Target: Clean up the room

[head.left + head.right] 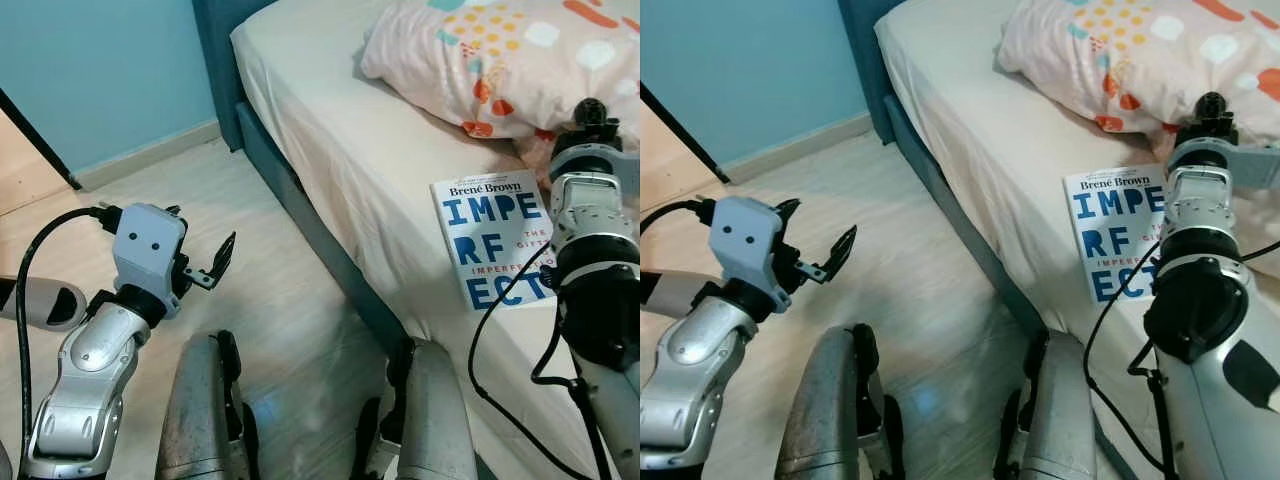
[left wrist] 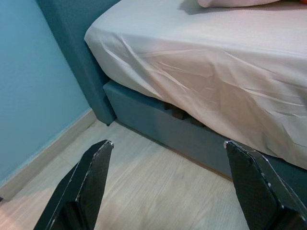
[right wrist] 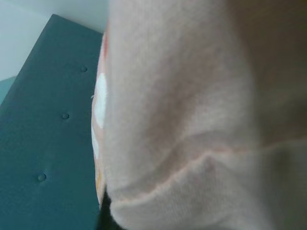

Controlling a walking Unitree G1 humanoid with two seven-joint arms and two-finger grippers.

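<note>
The right claw (image 1: 596,112) is pushed in against the pillow (image 1: 500,60), apparently to take or shift it; whether it grips cannot be told. The book (image 1: 490,250) lies on the bed (image 1: 330,120) just beside that arm. The left claw (image 1: 205,265) hangs wide open and empty over the floor (image 1: 260,290), likely waiting.

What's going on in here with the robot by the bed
The robot stands at the side of a bed. Its right arm reaches over the mattress, with the right gripper up against the patterned pillow; the pillow fabric hides its jaws. A blue and white book lies flat on the sheet beside that arm, partly covered by it. The left gripper hovers over the wooden floor next to the bed frame, jaws open and holding nothing.
</note>
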